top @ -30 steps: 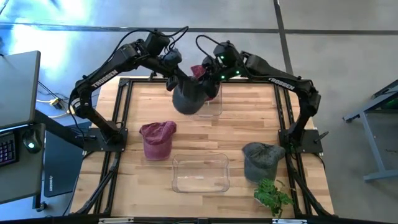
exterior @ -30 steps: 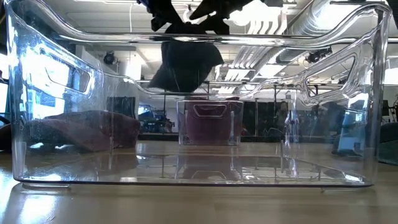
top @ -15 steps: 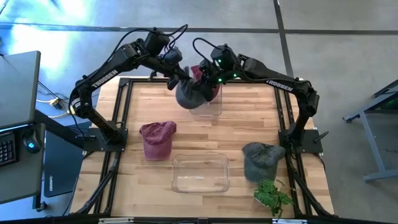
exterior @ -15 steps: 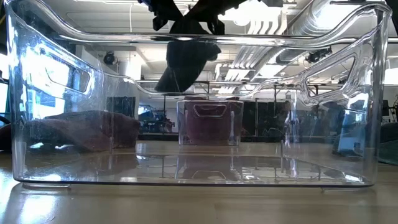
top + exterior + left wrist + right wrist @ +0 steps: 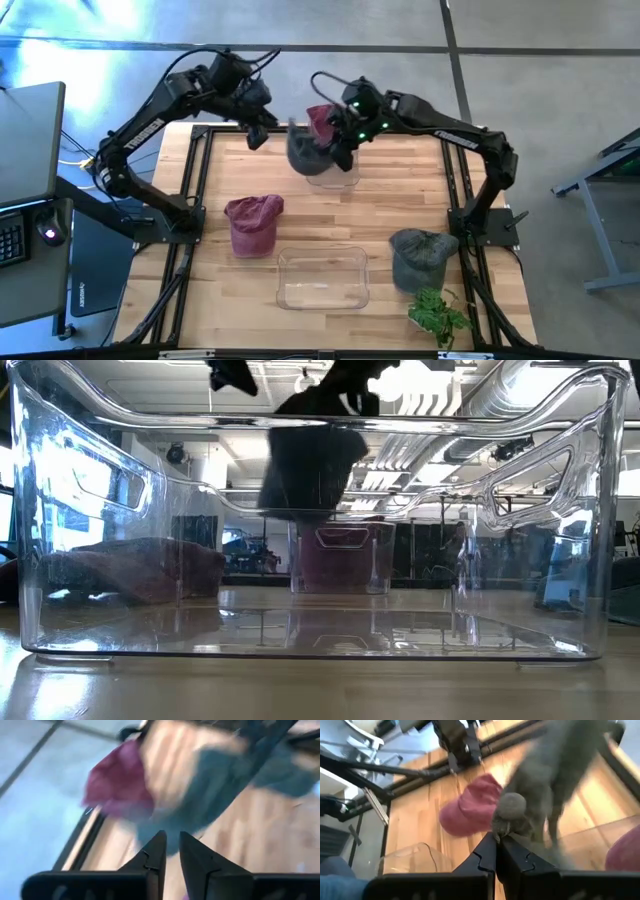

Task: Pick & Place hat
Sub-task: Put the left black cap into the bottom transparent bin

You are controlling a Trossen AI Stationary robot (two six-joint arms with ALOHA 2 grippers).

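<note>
A dark grey hat (image 5: 303, 150) hangs over the far clear bin (image 5: 335, 176) and also shows in the low view (image 5: 310, 470). My right gripper (image 5: 343, 138) is shut on it. A maroon hat (image 5: 322, 120) lies at the bin's far end. My left gripper (image 5: 256, 134) is to the left of the dark hat and apart from it. Its fingers (image 5: 170, 847) are a little apart and hold nothing. A second maroon hat (image 5: 252, 222) and a lighter grey hat (image 5: 418, 256) lie on the table. My right gripper pinches the dark hat's cloth between its two fingers, right beside a small round button (image 5: 512, 807). One layer or several, I cannot tell. The hat hangs slack below the gripper, its lower end (image 5: 300, 515) just above the far bin.
A second clear bin (image 5: 322, 278) stands at the near middle and fills the low view (image 5: 560, 560). A small green plant (image 5: 438, 315) stands at the near right corner. Bare wood (image 5: 400, 190) lies between the bins and the hats.
My left gripper has let go of the dark hat and drawn back toward the table's left edge. The hat, held by my left gripper alone before, now hangs from my right gripper alone and has swung a little toward the far bin.
</note>
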